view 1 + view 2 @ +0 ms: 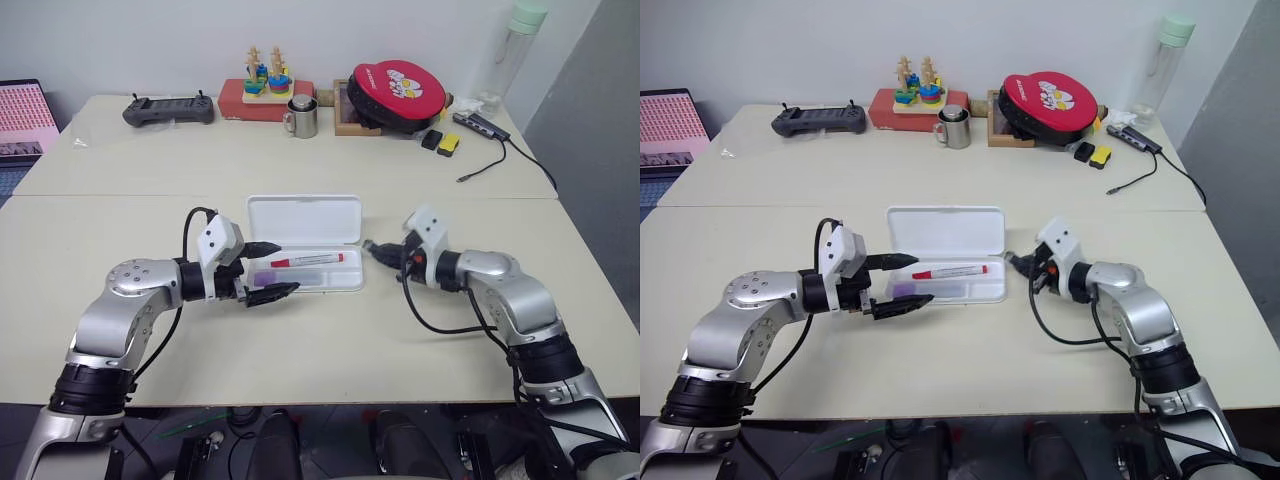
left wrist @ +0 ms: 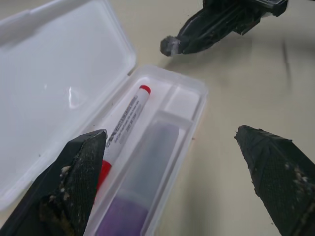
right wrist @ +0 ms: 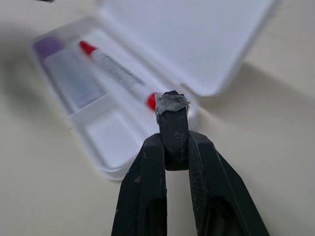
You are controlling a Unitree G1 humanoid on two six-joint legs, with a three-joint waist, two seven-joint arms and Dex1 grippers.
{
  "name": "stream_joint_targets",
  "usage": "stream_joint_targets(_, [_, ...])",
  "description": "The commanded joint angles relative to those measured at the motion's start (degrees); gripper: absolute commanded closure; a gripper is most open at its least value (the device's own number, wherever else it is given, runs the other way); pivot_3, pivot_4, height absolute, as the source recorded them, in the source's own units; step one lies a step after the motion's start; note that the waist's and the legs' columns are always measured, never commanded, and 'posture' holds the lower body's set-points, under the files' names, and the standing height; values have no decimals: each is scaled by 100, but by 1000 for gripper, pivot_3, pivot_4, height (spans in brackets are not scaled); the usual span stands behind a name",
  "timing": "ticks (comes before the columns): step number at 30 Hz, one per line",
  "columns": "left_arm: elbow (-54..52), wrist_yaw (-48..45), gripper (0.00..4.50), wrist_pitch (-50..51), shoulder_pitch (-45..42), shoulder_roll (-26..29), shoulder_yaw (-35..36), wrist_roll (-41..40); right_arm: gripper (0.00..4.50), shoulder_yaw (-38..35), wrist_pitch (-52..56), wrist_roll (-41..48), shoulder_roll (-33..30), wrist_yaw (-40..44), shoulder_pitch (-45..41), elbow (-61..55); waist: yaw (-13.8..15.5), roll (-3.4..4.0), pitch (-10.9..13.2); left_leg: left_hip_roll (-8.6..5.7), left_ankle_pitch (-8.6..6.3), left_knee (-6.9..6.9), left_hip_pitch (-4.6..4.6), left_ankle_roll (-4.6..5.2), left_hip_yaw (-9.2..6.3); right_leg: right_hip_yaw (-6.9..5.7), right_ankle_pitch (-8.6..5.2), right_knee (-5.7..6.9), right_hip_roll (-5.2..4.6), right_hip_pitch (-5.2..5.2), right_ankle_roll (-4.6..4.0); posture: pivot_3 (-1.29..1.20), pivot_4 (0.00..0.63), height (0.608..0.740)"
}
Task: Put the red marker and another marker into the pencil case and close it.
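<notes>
The white pencil case (image 1: 305, 218) lies open at the table's middle, its lid flat toward the far side. In the tray lie the red marker (image 1: 306, 260) and, beside it on the near side, the purple-capped marker (image 1: 290, 277). My left gripper (image 1: 284, 268) stands open at the tray's left end, its fingertips (image 2: 83, 157) spread apart with nothing between them. Just off the tray's right end, my right gripper (image 1: 372, 247) is shut on a small dark grey block (image 3: 173, 113) and points at the case.
Along the far edge stand a game controller (image 1: 168, 109), a wooden stacking toy (image 1: 266, 85), a metal mug (image 1: 301, 117), a red round pouch (image 1: 398, 92), small yellow and black items (image 1: 441, 141), a cabled hub (image 1: 485, 125) and a bottle (image 1: 520, 50).
</notes>
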Motion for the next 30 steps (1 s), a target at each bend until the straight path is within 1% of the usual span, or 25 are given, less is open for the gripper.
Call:
stream_joint_targets(1, [-125, 39, 0, -86, -80, 78, 261, -43, 4231, 492, 64, -104, 86, 257, -287, -181, 1, 0, 0, 0, 1, 0, 0, 0, 0, 0, 1, 0, 0, -1, 1, 0, 150, 740])
stream_joint_targets(3, [-171, 106, 0, -70, -75, 40, 292, -34, 4231, 629, 42, -184, 133, 247, -335, -102, 3, 0, 0, 0, 1, 1, 2, 0, 0, 0, 1, 1, 0, 0, 3, 0, 150, 740])
stream_joint_targets(9, [-314, 206, 0, 47, -41, 58, 307, -76, 4231, 683, 14, -291, 237, 198, -391, 24, 20, 0, 0, -1, 0, 0, -6, 0, 0, -1, -1, -2, 0, -1, -2, 0, 150, 740])
stream_joint_targets(20, [-494, 306, 0, 219, -86, 30, 262, -114, 4231, 524, 46, -253, 199, 172, -422, 3, 16, 0, 0, 0, 0, 0, -5, 0, -1, -2, -1, 0, 0, -1, -1, 0, 150, 740])
stream_joint_targets(21, [-490, 308, 0, 221, -102, 25, 257, -109, 3533, 511, 45, -261, 197, 154, -418, 6, 16, 0, 0, 0, 0, 0, -5, 0, -1, -2, -1, 0, 0, -1, -1, 0, 150, 740])
stream_joint_targets(22, [-495, 301, 0, 236, -103, 27, 254, -114, 3376, 482, 39, -241, 196, 155, -408, -14, 17, 0, 0, 0, 0, 0, -5, 0, -1, -2, -1, 0, 0, -1, -1, 0, 150, 740])
stream_joint_targets(26, [-490, 305, 0, 252, -114, 17, 232, -104, 2298, 406, 43, -236, 214, 99, -414, -29, 16, 0, 0, 0, 0, 0, -5, 0, -1, -2, -1, -1, 0, -1, -1, 0, 150, 740])
stream_joint_targets(27, [-503, 315, 0, 265, -119, 6, 227, -109, 2117, 384, 51, -225, 209, 100, -418, -60, 17, 0, 0, 0, 0, 0, -5, 0, 0, -2, -1, 0, 0, -1, -1, 0, 150, 740])
stream_joint_targets(28, [-515, 321, 0, 275, -120, -1, 224, -116, 1844, 370, 56, -215, 205, 105, -419, -85, 17, 0, 0, 0, 0, 0, -5, 0, -1, -1, -1, -1, 0, -1, -1, 0, 150, 740])
stream_joint_targets(30, [-497, 336, 0, 281, -134, -18, 227, -116, 1485, 307, 77, -162, 210, 112, -445, -117, 16, 0, 0, 0, 0, 0, -5, 0, -1, -2, -1, 0, 0, -1, -1, 0, 150, 740])
